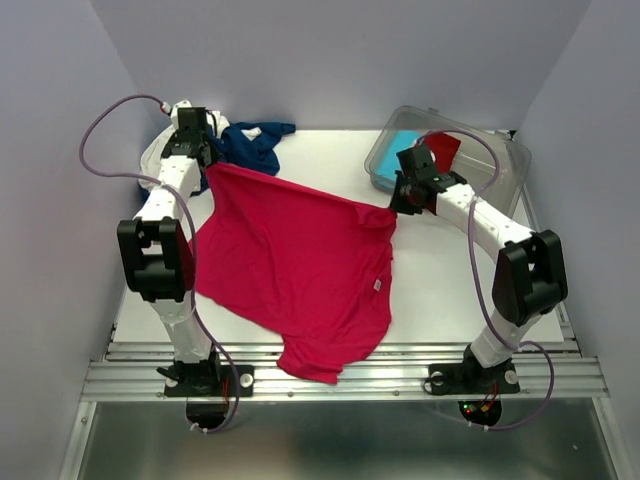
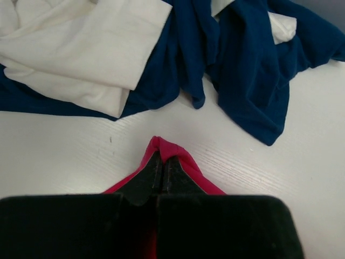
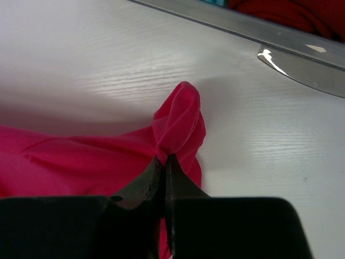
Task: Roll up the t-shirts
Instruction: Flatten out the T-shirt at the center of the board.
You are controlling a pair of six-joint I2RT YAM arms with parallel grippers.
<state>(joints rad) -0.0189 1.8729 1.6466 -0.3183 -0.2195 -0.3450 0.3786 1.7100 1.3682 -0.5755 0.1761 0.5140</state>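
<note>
Pink-red t-shirt (image 1: 300, 265) is held up by its far edge, only its near part on the counter (image 1: 445, 290), a sleeve over the near edge. Left jaws are pinched tight on its far left corner; right jaws are pinched on a bunched fold at its far right corner.

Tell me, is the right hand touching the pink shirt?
Touching. The right wrist view shows the right hand pinched shut on a fold of the pink shirt.

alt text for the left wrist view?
The left claw, shut, pinches a corner of the pink-red t-shirt over the white table. Beyond it lie a crumpled navy t-shirt and a cream-white t-shirt, overlapping.
</note>
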